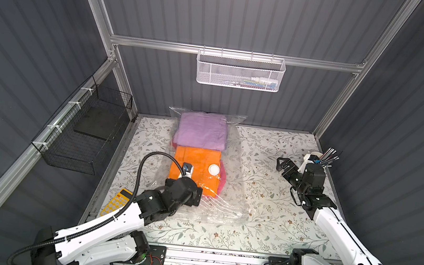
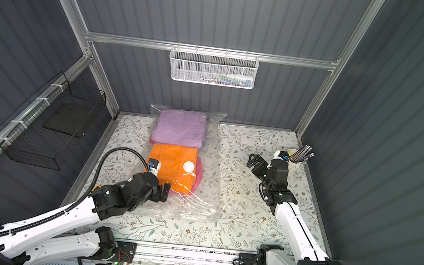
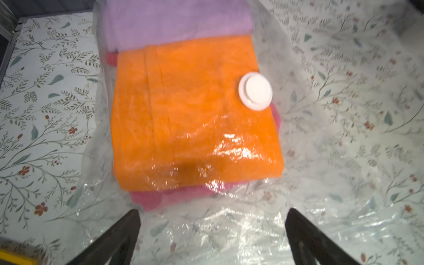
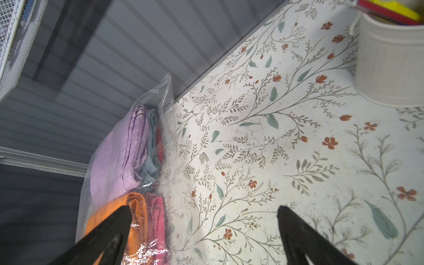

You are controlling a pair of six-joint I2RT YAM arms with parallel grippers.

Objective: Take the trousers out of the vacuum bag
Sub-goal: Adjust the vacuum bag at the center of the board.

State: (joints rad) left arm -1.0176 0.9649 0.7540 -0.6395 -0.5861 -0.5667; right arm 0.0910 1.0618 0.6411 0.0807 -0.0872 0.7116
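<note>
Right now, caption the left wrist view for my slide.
Open left gripper faces orange trousers inside the vacuum bag.

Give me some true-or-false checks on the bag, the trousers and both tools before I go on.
1. The orange trousers lie inside the vacuum bag. True.
2. The white valve disc sits over the lilac trousers. False: it sits over the orange trousers.
3. The left tool is shut on the vacuum bag. False: it is open over the bag's near end, gripping nothing.
4. The right tool is open and empty. True.
5. The lilac trousers lie farther back than the orange trousers. True.
</note>
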